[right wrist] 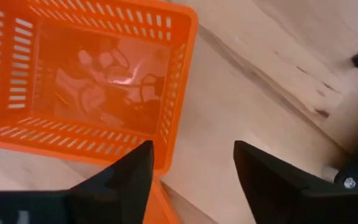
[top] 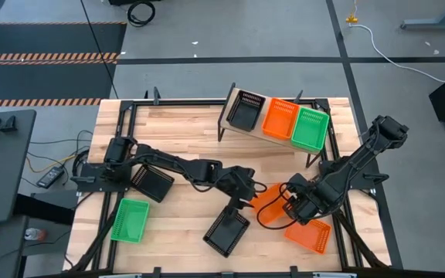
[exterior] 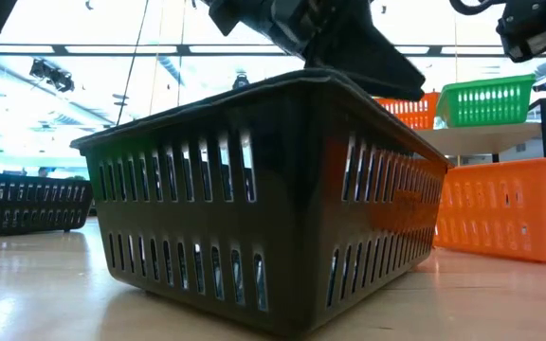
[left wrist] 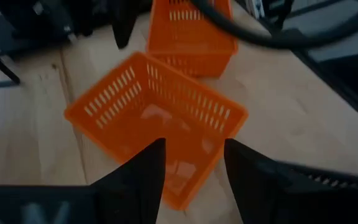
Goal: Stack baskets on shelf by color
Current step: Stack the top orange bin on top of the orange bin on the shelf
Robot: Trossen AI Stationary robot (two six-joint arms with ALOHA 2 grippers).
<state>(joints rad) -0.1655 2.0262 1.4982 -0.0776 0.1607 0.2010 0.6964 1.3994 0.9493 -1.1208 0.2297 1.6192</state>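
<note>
An orange basket lies on the table between my two grippers. My left gripper hangs open over its left side; in the left wrist view its fingers stand on either side of the orange basket's near corner, apart from it. My right gripper is open at the basket's right side, one finger beside the basket's rim. The shelf carries a black basket, an orange basket and a green basket side by side.
A second orange basket sits near the right arm. A black basket stands by the near edge and fills the low view. Another black basket and a green basket lie on the left side.
</note>
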